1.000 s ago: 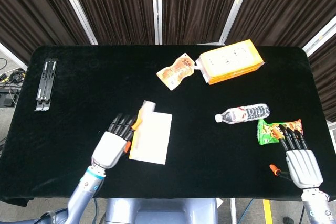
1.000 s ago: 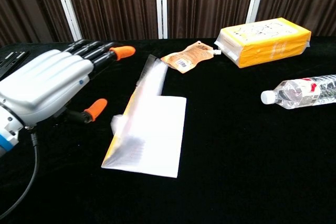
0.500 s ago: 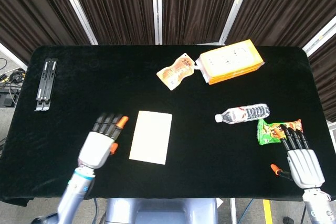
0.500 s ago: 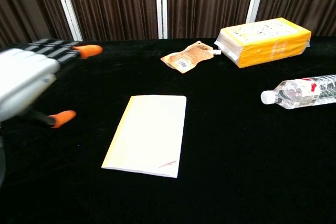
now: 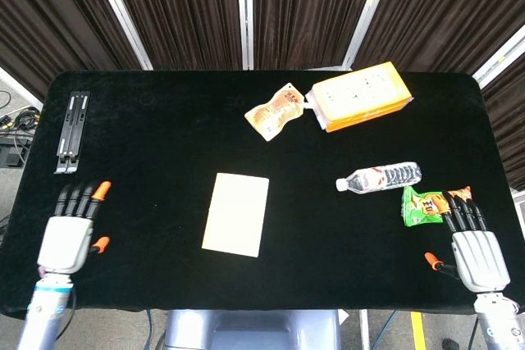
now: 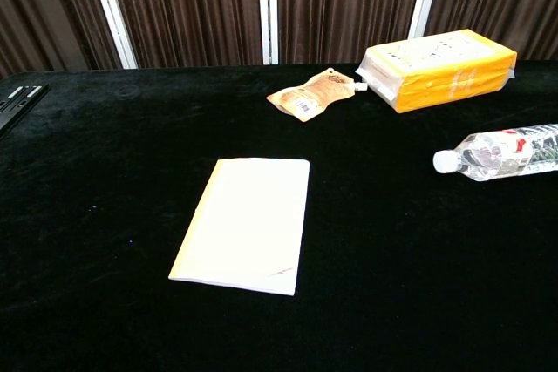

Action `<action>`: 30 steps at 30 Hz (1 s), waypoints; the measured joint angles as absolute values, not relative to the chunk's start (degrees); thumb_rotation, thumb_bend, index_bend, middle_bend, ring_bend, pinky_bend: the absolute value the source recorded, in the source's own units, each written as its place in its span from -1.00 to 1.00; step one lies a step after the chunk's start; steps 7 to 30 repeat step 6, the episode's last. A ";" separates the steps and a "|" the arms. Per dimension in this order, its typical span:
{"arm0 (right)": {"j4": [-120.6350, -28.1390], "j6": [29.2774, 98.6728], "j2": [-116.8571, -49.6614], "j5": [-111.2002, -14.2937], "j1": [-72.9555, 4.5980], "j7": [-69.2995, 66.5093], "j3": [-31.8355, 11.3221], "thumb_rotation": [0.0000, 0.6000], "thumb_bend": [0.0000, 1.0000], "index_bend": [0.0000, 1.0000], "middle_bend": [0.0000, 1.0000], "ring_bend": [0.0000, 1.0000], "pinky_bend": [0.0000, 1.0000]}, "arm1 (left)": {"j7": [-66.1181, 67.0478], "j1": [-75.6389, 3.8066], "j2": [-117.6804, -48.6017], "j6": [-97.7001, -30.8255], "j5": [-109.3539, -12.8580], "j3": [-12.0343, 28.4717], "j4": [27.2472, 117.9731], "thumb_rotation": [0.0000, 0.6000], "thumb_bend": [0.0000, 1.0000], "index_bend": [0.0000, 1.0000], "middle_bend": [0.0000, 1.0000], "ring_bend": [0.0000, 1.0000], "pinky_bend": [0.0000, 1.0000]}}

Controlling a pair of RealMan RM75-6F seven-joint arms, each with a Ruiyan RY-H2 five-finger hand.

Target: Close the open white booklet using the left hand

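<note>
The white booklet (image 5: 236, 214) lies flat and closed on the black table (image 5: 164, 137), near the middle front; in the chest view the booklet (image 6: 246, 222) shows a yellow edge along its left side. My left hand (image 5: 70, 229) rests over the table's front left, well apart from the booklet, fingers straight and spread, holding nothing. My right hand (image 5: 472, 245) lies at the front right edge, fingers extended, also empty. Neither hand appears in the chest view.
An orange pouch (image 5: 276, 111) and a yellow box (image 5: 361, 96) sit at the back. A water bottle (image 5: 379, 177) lies right of centre, a green snack packet (image 5: 426, 203) beside my right hand. A black stand (image 5: 72, 130) lies far left.
The booklet's cover dropped shut and it now lies flat. My left hand pulled away from it to the left, out of the chest view. The right hand barely moved.
</note>
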State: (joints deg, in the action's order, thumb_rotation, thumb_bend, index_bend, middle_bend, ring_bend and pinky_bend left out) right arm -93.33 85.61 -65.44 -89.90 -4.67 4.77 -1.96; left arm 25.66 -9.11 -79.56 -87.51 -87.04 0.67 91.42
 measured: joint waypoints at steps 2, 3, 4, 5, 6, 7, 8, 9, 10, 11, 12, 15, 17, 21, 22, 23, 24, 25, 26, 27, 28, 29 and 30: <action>-93.31 85.65 -65.47 -90.13 -4.70 4.79 -1.92 1.00 -0.91 -1.00 -1.00 -1.00 -1.00 | 24.07 -8.04 -78.12 -88.62 -87.00 0.21 91.48 1.00 -0.74 -1.00 -1.00 -1.00 -1.00; -93.25 85.68 -65.53 -90.21 -4.70 4.85 -1.90 1.00 -0.91 -1.00 -1.00 -1.00 -1.00 | 23.37 -7.62 -77.61 -89.08 -87.03 0.04 91.49 1.00 -0.74 -1.00 -1.00 -1.00 -1.00; -93.17 85.80 -65.63 -90.27 -4.70 4.92 -1.92 1.00 -0.91 -1.00 -1.00 -1.00 -1.00 | 22.49 -7.10 -77.04 -89.68 -87.12 -0.17 91.47 1.00 -0.74 -1.00 -1.00 -1.00 -1.00; -93.08 85.95 -65.74 -90.33 -4.69 4.97 -1.96 1.00 -0.91 -1.00 -1.00 -1.00 -1.00 | 21.92 -6.73 -76.67 -90.13 -87.24 -0.34 91.46 1.00 -0.74 -1.00 -1.00 -1.00 -1.00; -92.97 86.13 -65.89 -90.40 -4.66 5.02 -1.99 1.00 -0.91 -1.00 -1.00 -1.00 -1.00 | 21.41 -6.40 -76.34 -90.54 -87.45 -0.50 91.44 1.00 -0.74 -1.00 -1.00 -1.00 -1.00; -92.97 86.13 -65.89 -90.40 -4.66 5.02 -1.99 1.00 -0.91 -1.00 -1.00 -1.00 -1.00 | 21.41 -6.40 -76.34 -90.54 -87.45 -0.50 91.44 1.00 -0.74 -1.00 -1.00 -1.00 -1.00; -92.97 86.13 -65.89 -90.40 -4.66 5.02 -1.99 1.00 -0.91 -1.00 -1.00 -1.00 -1.00 | 21.41 -6.40 -76.34 -90.54 -87.45 -0.50 91.44 1.00 -0.74 -1.00 -1.00 -1.00 -1.00; -92.97 86.13 -65.89 -90.40 -4.66 5.02 -1.99 1.00 -0.91 -1.00 -1.00 -1.00 -1.00 | 21.41 -6.40 -76.34 -90.54 -87.45 -0.50 91.44 1.00 -0.74 -1.00 -1.00 -1.00 -1.00; -92.97 86.13 -65.89 -90.40 -4.66 5.02 -1.99 1.00 -0.91 -1.00 -1.00 -1.00 -1.00 | 21.41 -6.40 -76.34 -90.54 -87.45 -0.50 91.44 1.00 -0.74 -1.00 -1.00 -1.00 -1.00; -92.97 86.13 -65.89 -90.40 -4.66 5.02 -1.99 1.00 -0.91 -1.00 -1.00 -1.00 -1.00 | 21.41 -6.40 -76.34 -90.54 -87.45 -0.50 91.44 1.00 -0.74 -1.00 -1.00 -1.00 -1.00; -92.97 86.13 -65.89 -90.40 -4.66 5.02 -1.99 1.00 -0.91 -1.00 -1.00 -1.00 -1.00 | 21.41 -6.40 -76.34 -90.54 -87.45 -0.50 91.44 1.00 -0.74 -1.00 -1.00 -1.00 -1.00; -92.97 86.13 -65.89 -90.40 -4.66 5.02 -1.99 1.00 -0.91 -1.00 -1.00 -1.00 -1.00 | 21.41 -6.40 -76.34 -90.54 -87.45 -0.50 91.44 1.00 -0.74 -1.00 -1.00 -1.00 -1.00; -92.97 86.13 -65.89 -90.40 -4.66 5.02 -1.99 1.00 -0.91 -1.00 -1.00 -1.00 -1.00 | 21.41 -6.40 -76.34 -90.54 -87.45 -0.50 91.44 1.00 -0.74 -1.00 -1.00 -1.00 -1.00; -92.97 86.13 -65.89 -90.40 -4.66 5.02 -1.99 1.00 -0.91 -1.00 -1.00 -1.00 -1.00 | 21.41 -6.40 -76.34 -90.54 -87.45 -0.50 91.44 1.00 -0.74 -1.00 -1.00 -1.00 -1.00; -92.97 86.13 -65.89 -90.40 -4.66 5.02 -1.99 1.00 -0.91 -1.00 -1.00 -1.00 -1.00 | 21.41 -6.40 -76.34 -90.54 -87.45 -0.50 91.44 1.00 -0.74 -1.00 -1.00 -1.00 -1.00; -92.97 86.13 -65.89 -90.40 -4.66 5.02 -1.99 1.00 -0.91 -1.00 -1.00 -1.00 -1.00 | 21.41 -6.40 -76.34 -90.54 -87.45 -0.50 91.44 1.00 -0.74 -1.00 -1.00 -1.00 -1.00; -92.97 86.13 -65.89 -90.40 -4.66 5.02 -1.99 1.00 -0.91 -1.00 -1.00 -1.00 -1.00 | 21.41 -6.40 -76.34 -90.54 -87.45 -0.50 91.44 1.00 -0.74 -1.00 -1.00 -1.00 -1.00; -92.97 86.13 -65.89 -90.40 -4.66 5.02 -1.99 1.00 -0.91 -1.00 -1.00 -1.00 -1.00 | 21.41 -6.40 -76.34 -90.54 -87.45 -0.50 91.44 1.00 -0.74 -1.00 -1.00 -1.00 -1.00; -92.97 86.13 -65.89 -90.40 -4.66 5.02 -1.99 1.00 -0.91 -1.00 -1.00 -1.00 -1.00 | 21.41 -6.40 -76.34 -90.54 -87.45 -0.50 91.44 1.00 -0.74 -1.00 -1.00 -1.00 -1.00; -92.97 86.13 -65.89 -90.40 -4.66 5.02 -1.99 1.00 -0.91 -1.00 -1.00 -1.00 -1.00 | 21.41 -6.40 -76.34 -90.54 -87.45 -0.50 91.44 1.00 -0.74 -1.00 -1.00 -1.00 -1.00; -92.97 86.13 -65.89 -90.40 -4.66 5.02 -1.99 1.00 -0.91 -1.00 -1.00 -1.00 -1.00 | 21.41 -6.40 -76.34 -90.54 -87.45 -0.50 91.44 1.00 -0.74 -1.00 -1.00 -1.00 -1.00; -92.97 86.13 -65.89 -90.40 -4.66 5.02 -1.99 1.00 -0.91 -1.00 -1.00 -1.00 -1.00 | 21.41 -6.40 -76.34 -90.54 -87.45 -0.50 91.44 1.00 -0.74 -1.00 -1.00 -1.00 -1.00; -92.97 86.13 -65.89 -90.40 -4.66 5.02 -1.99 1.00 -0.91 -1.00 -1.00 -1.00 -1.00 | 21.41 -6.40 -76.34 -90.54 -87.45 -0.50 91.44 1.00 -0.74 -1.00 -1.00 -1.00 -1.00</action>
